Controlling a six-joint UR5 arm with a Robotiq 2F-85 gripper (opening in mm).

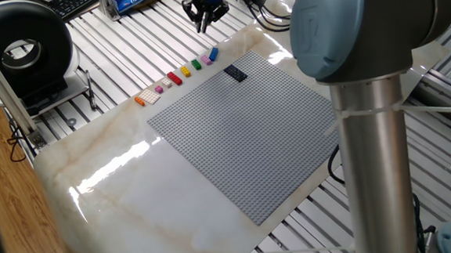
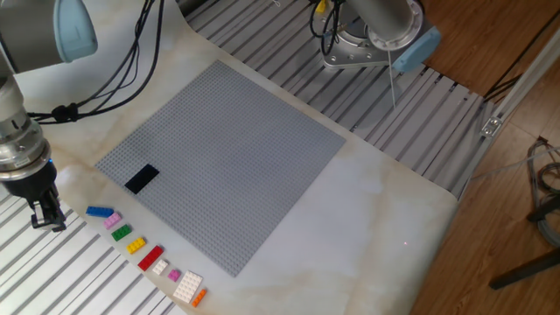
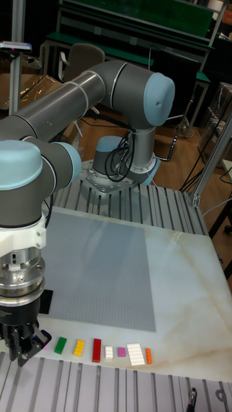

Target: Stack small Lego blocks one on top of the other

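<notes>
The gripper (image 2: pixel 48 214) hangs off the marble table (image 2: pixel 385 188), out over the slatted metal frame, with nothing between its fingers (image 2: pixel 39 213). From the other fixed view the two fingers look close together with only a thin gap, and the tall fixed view shows them pointing down, narrow and empty; call it nearly closed, gripping nothing.

Just beside the fingertips, toward the table edge, lies the blue brick (image 2: pixel 100 212), the first in a row of small Lego blocks. Running away from the fingers along that edge come the pink brick (image 2: pixel 112 221), the green brick (image 2: pixel 121 233), the yellow brick (image 2: pixel 136 246) and the red brick (image 2: pixel 150 257), then a few pale pieces, and at the far end of the row the orange brick (image 2: pixel 199 297). All lie flat and single, none stacked, none touching the gripper.

On the far side of the row from the fingers spreads the large grey baseplate (image 2: pixel 227 149), and the dark navy brick (image 2: pixel 141 179) sits on its corner nearest the gripper, apart from the coloured row.

In one fixed view the gripper (image 1: pixel 206 19) shows small at the top, beyond the row, with the blue brick (image 1: pixel 213 54) nearest to it and the navy one (image 1: pixel 235 73) a little farther on the plate. In the tall fixed view the gripper (image 3: pixel 24 351) hides the near end of the row; the green brick (image 3: pixel 60 345) shows just beside it.
</notes>
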